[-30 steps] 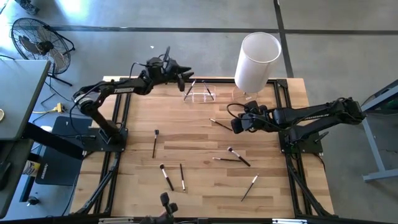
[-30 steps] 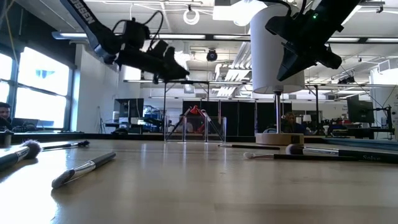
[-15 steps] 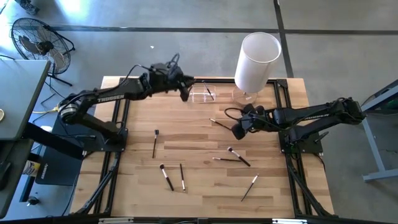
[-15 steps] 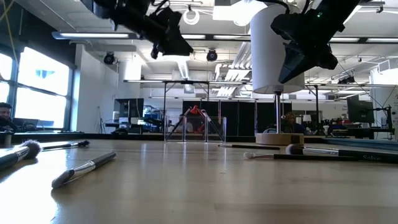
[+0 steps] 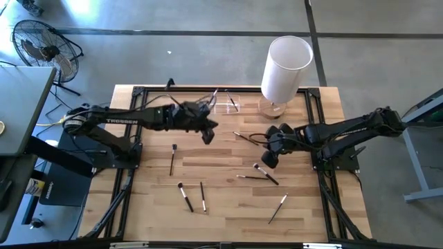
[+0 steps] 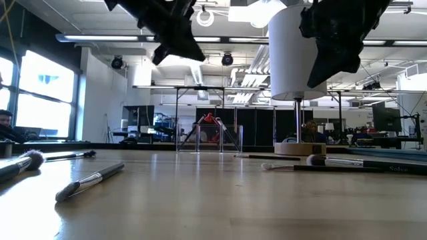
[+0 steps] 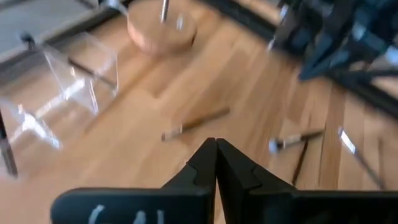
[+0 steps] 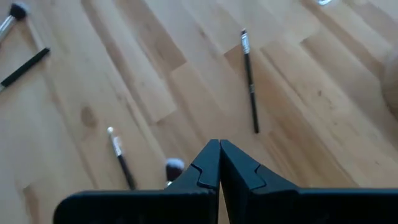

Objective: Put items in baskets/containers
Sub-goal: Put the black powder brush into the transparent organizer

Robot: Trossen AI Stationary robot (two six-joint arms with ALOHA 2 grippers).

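Several thin makeup brushes lie flat on the wooden table (image 5: pixel 159 117), among them one (image 5: pixel 172 159) at the left, two (image 5: pixel 185 196) near the front and one (image 5: pixel 265 173) at the right. The clear holder (image 5: pixel 223 102) stands at the far edge, with two brushes (image 7: pixel 93 71) leaning inside it. My left gripper (image 5: pixel 208 131) is shut and empty, above the table's middle; the left wrist view shows it over a black-handled brush (image 7: pixel 194 123). My right gripper (image 5: pixel 268 158) is shut and empty, well above a pale-tipped brush head (image 8: pixel 174 165).
A tall white cylinder (image 5: pixel 286 68) on a round wooden base (image 7: pixel 160 28) stands at the far right, next to the holder. Black frame rails (image 5: pixel 131 138) run along the table's sides. More brushes lie near the front right (image 5: pixel 278 207). A fan (image 5: pixel 38 45) stands on the floor.
My left gripper has come away from the clear holder at the far edge, toward the near edge, and is now above the table's middle. My right gripper has gone a short way toward the near edge, over the brushes at the right.
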